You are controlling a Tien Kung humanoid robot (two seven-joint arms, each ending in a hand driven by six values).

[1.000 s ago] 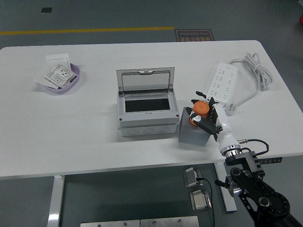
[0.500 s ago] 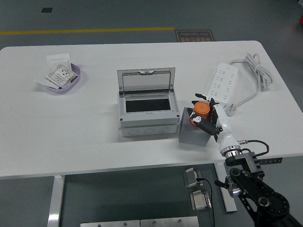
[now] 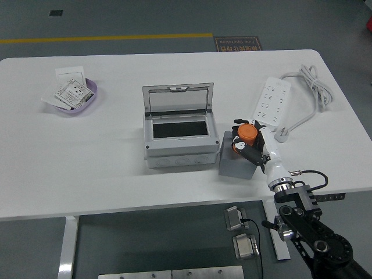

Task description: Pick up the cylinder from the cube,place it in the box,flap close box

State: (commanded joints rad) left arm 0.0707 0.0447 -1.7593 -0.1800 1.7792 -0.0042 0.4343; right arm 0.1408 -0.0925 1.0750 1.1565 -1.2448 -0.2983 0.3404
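While the orange cylinder [image 3: 245, 135] sits atop the grey cube [image 3: 235, 163], the right robot hand [image 3: 249, 141] has its fingers wrapped round it, gripping from the sides so it can be lifted clear; the box [image 3: 181, 139] stands just beside the cube on the table [image 3: 116, 163], lid propped upright, presumably to leave its opening free for the drop

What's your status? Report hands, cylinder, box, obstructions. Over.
Right hand shut on orange cylinder, at the grey cube. Left hand not in view. Box open, lid up. Nothing between cylinder and box.
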